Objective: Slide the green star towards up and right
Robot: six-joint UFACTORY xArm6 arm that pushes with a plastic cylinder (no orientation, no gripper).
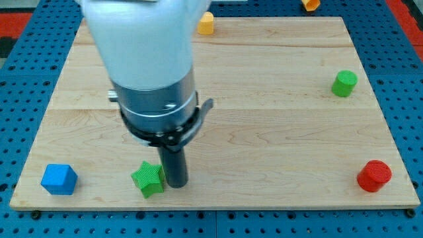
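The green star (147, 178) lies near the board's bottom edge, left of centre. My tip (176, 185) rests on the board just to the star's right, touching or almost touching it. The dark rod rises into the arm's white and grey body (153, 73), which hides the upper left of the board.
A blue cube (59, 179) sits at the bottom left. A green cylinder (344, 83) is at the right. A red cylinder (374, 176) is at the bottom right. An orange block (206, 23) sits at the top edge. Another orange block (310, 4) lies off the wooden board (277, 132).
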